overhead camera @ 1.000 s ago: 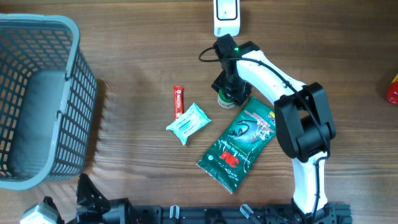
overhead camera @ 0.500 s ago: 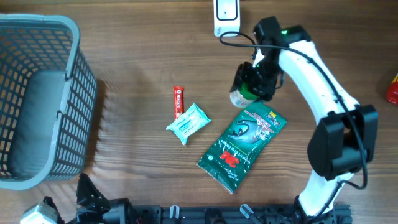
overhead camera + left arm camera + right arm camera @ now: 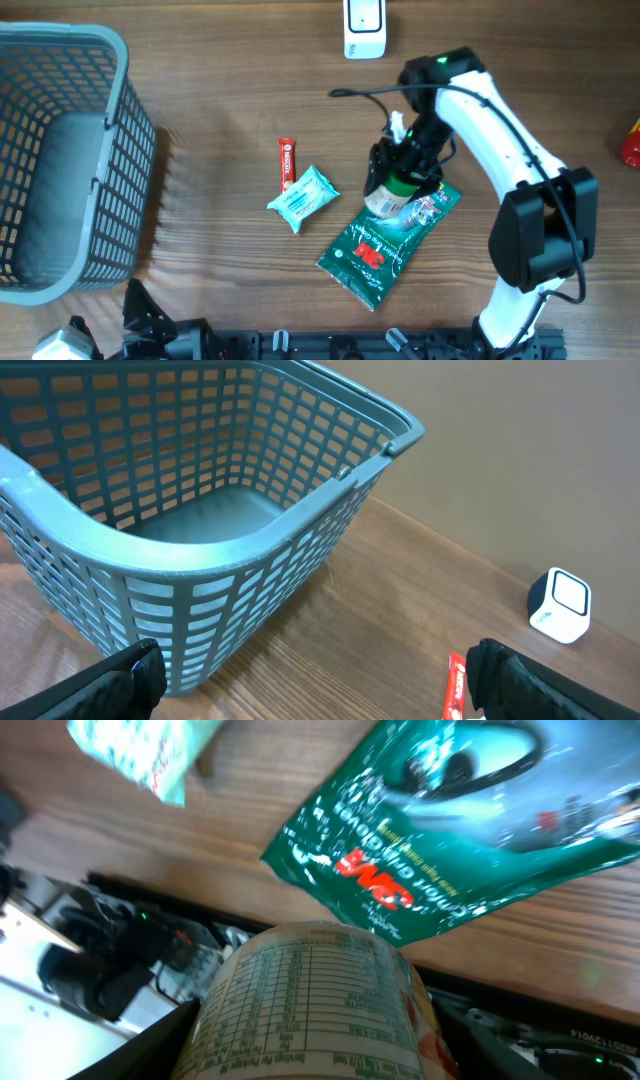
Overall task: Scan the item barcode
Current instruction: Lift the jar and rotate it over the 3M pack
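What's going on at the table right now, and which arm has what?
The right gripper is holding a bottle with a green cap, tilted over the top end of the green packet. The white scanner sits at the far edge of the table, apart from the bottle. The left gripper is open and empty, near the plastic basket. A red stick and a wipes pack lie on the table, clear of both grippers.

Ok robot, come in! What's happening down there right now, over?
Left gripper open, facing basket. Right gripper shut on bottle, above green packet. No item between it and scanner, over.
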Controlling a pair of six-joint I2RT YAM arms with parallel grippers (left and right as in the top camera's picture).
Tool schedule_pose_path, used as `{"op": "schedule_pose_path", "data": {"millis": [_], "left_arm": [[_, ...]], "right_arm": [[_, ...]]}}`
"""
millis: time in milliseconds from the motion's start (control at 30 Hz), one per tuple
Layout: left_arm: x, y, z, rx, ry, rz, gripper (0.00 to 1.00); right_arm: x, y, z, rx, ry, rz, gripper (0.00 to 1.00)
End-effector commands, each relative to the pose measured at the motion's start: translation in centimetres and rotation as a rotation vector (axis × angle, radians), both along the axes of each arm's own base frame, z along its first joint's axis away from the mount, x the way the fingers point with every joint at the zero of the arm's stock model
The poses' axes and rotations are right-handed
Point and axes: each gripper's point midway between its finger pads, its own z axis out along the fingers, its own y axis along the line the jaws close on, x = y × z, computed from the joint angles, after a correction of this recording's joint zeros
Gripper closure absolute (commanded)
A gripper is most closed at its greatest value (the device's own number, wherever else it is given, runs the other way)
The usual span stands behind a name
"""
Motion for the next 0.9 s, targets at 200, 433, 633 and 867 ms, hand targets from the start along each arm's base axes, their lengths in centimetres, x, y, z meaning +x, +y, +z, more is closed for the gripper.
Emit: {"op": "schedule_pose_path", "data": {"millis": [200,433,633,867], "left_arm": [[0.0,-0.2,0.1,-0.006,-0.010,-0.010,0.00],[0.0,-0.2,0.1,-0.006,-0.010,-0.010,0.00],[0.0,-0.2,0.1,-0.006,-0.010,-0.010,0.00],[0.0,-0.2,0.1,-0.006,-0.010,-0.010,0.00]], "right_arm": [[-2.2,2.7,1.1,0.051,-0.013,0.099,0.40],[-2.2,2.8,1.1,0.052,-0.013,0.099,0.40],[-2.3,3.0,1.2,0.070,-0.009,0.098,0.39],[-2.4,3.4,1.4,0.090,-0.001,0.092,0.39]]}}
